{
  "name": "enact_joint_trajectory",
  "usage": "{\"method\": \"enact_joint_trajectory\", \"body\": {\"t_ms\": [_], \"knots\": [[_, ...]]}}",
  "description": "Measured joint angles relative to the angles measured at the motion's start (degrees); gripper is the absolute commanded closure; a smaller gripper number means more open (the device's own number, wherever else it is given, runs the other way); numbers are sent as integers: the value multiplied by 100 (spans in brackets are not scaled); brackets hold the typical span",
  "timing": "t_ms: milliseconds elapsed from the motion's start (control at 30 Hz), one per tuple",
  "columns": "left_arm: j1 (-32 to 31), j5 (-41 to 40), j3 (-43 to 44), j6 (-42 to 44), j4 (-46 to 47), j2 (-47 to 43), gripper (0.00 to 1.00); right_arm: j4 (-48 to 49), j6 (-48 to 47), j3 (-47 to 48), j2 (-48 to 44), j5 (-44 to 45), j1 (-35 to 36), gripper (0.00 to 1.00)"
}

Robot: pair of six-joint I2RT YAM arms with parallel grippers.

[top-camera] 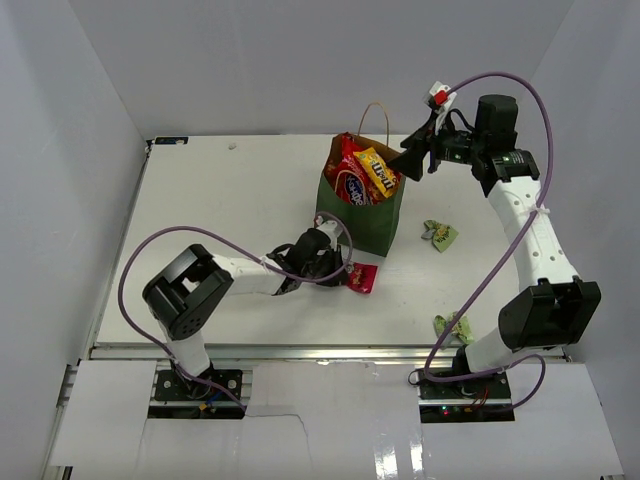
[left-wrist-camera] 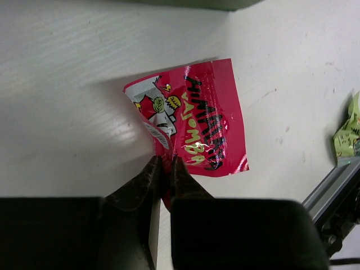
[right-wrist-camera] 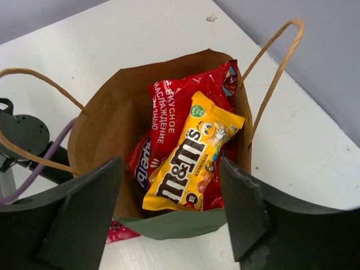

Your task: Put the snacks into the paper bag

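Note:
The dark green paper bag (top-camera: 380,222) stands upright mid-table, brown inside (right-wrist-camera: 115,121). In it lie a large red chip bag (right-wrist-camera: 174,115) and a yellow candy pack (right-wrist-camera: 191,154), which also shows in the top view (top-camera: 378,172). My right gripper (right-wrist-camera: 171,211) is open and empty, hovering by the bag's right rim. My left gripper (left-wrist-camera: 166,163) is shut on the edge of a small pink packet (left-wrist-camera: 197,118) that lies on the table just in front of the bag (top-camera: 362,278).
Two light-green wrappers lie on the table: one right of the bag (top-camera: 440,234), one near the front edge by the right arm's base (top-camera: 453,326). The latter shows at the left wrist view's right edge (left-wrist-camera: 349,135). White walls enclose the table.

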Motion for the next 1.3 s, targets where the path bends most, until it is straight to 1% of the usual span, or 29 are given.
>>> {"method": "enact_joint_trajectory", "body": {"t_ms": [33, 67, 167, 300, 367, 433, 500, 600, 700, 767, 833, 900, 967, 1067, 1200, 1300], "knots": [[-2, 17, -92, 20, 4, -92, 100, -57, -31, -4, -11, -33, -22, 20], [-4, 46, -210, 52, -17, -225, 100, -133, -98, -13, -15, -66, -44, 14], [-13, 122, -610, 160, -55, -831, 100, -437, -415, -17, -31, -186, -155, 9], [-37, 232, -1145, 391, -162, -2312, 100, -885, -885, -26, -57, -358, -396, 9], [-50, 267, -1239, 531, -236, -3180, 100, -1132, -1154, -35, -87, -466, -533, 9], [-52, 229, -1174, 713, -396, -3950, 100, -1246, -1325, -74, -131, -498, -610, 9], [-57, 87, -918, 927, -713, -4555, 100, -1368, -1438, -125, -164, -531, -625, 9], [-68, -269, -212, 1351, -1099, -4913, 100, -1440, -1552, -181, -177, -575, -675, 9], [-68, -651, 728, 1873, -1300, -4760, 100, -1478, -1626, -219, -177, -575, -758, 9], [-59, -870, 1451, 2260, -1346, -4457, 100, -1493, -1672, -221, -184, -575, -800, 9], [-2, -1021, 2258, 2640, -1333, -3971, 100, -1499, -1696, -243, -203, -575, -837, 9], [81, -1082, 2833, 2938, -1257, -3563, 100, -1534, -1725, -304, -245, -570, -863, 9], [289, -1016, 3392, 3202, -1333, -3071, 100, -1576, -1757, -352, -273, -570, -879, 9], [745, -706, 4170, 3429, -1405, -2277, 100, -1628, -1823, -444, -319, -542, -903, 9], [1176, -264, 4806, 3661, -1558, -1314, 100, -1725, -1886, -544, -334, -470, -946, 9], [1287, 72, 5187, 3775, -1773, -693, 100, -1775, -1937, -599, -337, -424, -990, 9]]}}
